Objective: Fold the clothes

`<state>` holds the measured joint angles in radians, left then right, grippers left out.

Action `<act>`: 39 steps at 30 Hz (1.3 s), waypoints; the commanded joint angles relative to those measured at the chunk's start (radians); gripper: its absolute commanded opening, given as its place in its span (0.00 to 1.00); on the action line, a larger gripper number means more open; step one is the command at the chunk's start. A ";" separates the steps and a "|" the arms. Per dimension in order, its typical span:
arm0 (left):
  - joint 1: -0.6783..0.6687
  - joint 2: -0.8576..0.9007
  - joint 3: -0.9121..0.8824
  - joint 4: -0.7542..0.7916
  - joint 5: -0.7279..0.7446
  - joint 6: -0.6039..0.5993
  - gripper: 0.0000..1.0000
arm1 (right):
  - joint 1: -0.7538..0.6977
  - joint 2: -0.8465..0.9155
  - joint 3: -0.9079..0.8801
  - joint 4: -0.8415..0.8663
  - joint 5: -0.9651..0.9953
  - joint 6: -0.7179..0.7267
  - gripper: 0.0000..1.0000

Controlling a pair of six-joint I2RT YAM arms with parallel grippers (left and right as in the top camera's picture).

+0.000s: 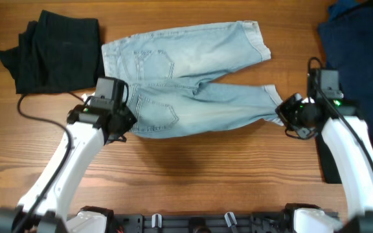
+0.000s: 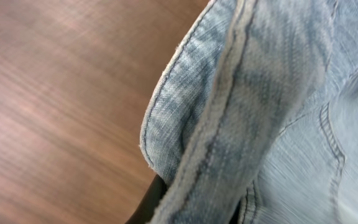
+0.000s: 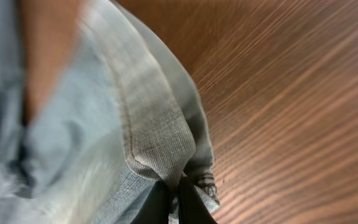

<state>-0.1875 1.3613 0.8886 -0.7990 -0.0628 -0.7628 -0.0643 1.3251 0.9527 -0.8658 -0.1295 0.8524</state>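
Observation:
Light-blue denim shorts (image 1: 186, 84) lie spread across the wooden table, waistband to the left and legs to the right. At the near corner of the waistband, my left gripper (image 1: 122, 122) is shut on the denim. In the left wrist view the thick waistband seam (image 2: 247, 112) is in the right part of the frame, with a dark finger (image 2: 149, 206) showing beside it. My right gripper (image 1: 283, 115) is shut on the hem of the nearer leg. In the right wrist view its two dark fingertips (image 3: 157, 205) pinch the folded hem (image 3: 160, 143).
A black garment (image 1: 54, 52) lies bunched at the far left, next to the waistband. A dark navy garment (image 1: 361, 58) covers the right side of the table, behind and under my right arm. Bare wood (image 1: 212, 168) runs along the front edge.

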 commanded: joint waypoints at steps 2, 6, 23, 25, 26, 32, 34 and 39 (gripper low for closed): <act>0.009 -0.095 -0.002 -0.025 -0.051 -0.042 0.11 | -0.007 -0.121 -0.001 -0.003 0.115 -0.023 0.04; 0.009 -0.079 -0.002 -0.029 -0.045 -0.042 0.50 | -0.007 -0.104 -0.001 -0.025 0.110 -0.023 0.04; 0.009 -0.069 -0.073 -0.265 0.103 -0.727 0.61 | -0.007 -0.083 -0.001 -0.053 0.105 0.014 0.04; 0.009 -0.065 -0.101 -0.199 0.103 -0.803 0.65 | -0.007 -0.083 -0.002 -0.048 0.108 0.013 0.04; 0.009 -0.060 -0.123 -0.146 0.104 -0.822 0.66 | -0.007 -0.082 -0.003 -0.048 0.107 0.014 0.04; 0.009 0.023 -0.169 0.001 0.104 -0.824 0.65 | -0.007 -0.043 -0.013 -0.062 0.107 0.025 0.04; 0.009 0.065 -0.169 0.018 0.111 -0.824 0.64 | -0.007 -0.033 -0.013 -0.063 0.107 0.035 0.04; 0.008 0.179 -0.169 0.106 0.167 -0.824 0.67 | -0.007 -0.025 -0.012 -0.066 0.108 0.030 0.04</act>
<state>-0.1875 1.4746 0.7280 -0.7334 0.0597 -1.5639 -0.0647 1.2922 0.9512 -0.9291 -0.0505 0.8703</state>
